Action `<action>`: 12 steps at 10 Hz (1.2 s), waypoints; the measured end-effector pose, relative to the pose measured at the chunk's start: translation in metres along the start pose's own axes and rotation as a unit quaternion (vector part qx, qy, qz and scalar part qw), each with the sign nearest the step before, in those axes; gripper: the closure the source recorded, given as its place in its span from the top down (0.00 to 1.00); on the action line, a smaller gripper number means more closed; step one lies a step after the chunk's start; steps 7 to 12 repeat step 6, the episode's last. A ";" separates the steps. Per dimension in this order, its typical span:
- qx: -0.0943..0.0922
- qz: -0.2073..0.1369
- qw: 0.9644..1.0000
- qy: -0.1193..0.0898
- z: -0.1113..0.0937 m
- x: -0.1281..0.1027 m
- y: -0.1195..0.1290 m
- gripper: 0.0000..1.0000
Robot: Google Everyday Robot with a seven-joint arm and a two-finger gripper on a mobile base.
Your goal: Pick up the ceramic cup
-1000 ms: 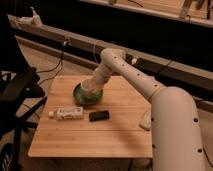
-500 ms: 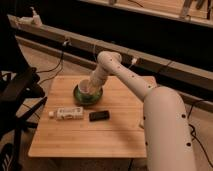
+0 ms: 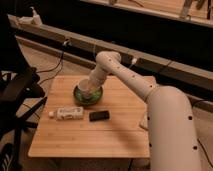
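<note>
A round dark-green saucer (image 3: 88, 95) sits on the left half of the wooden table (image 3: 120, 135). A small pale round shape on it appears to be the ceramic cup (image 3: 84, 90); the gripper mostly covers it. My gripper (image 3: 88, 88) reaches down from the white arm's elbow (image 3: 107, 60) and sits right over the saucer, at the cup. Whether it touches the cup is not clear.
A white rectangular bottle (image 3: 69, 113) lies on its side in front of the saucer, with a small black flat object (image 3: 99, 115) to its right. A black chair (image 3: 20, 95) stands off the table's left edge. A rail with cables (image 3: 65, 42) runs behind the table.
The gripper has stayed over the green saucer. The arm's thick lower segment at the right has shifted only slightly.
</note>
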 end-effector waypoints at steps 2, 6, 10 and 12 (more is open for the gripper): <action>0.035 -0.010 0.999 0.016 -0.038 -0.016 -0.009 0.00; 0.100 -0.023 0.994 0.032 -0.096 -0.036 -0.018 0.05; 0.100 -0.023 0.994 0.032 -0.096 -0.036 -0.018 0.05; 0.100 -0.023 0.994 0.032 -0.096 -0.036 -0.018 0.05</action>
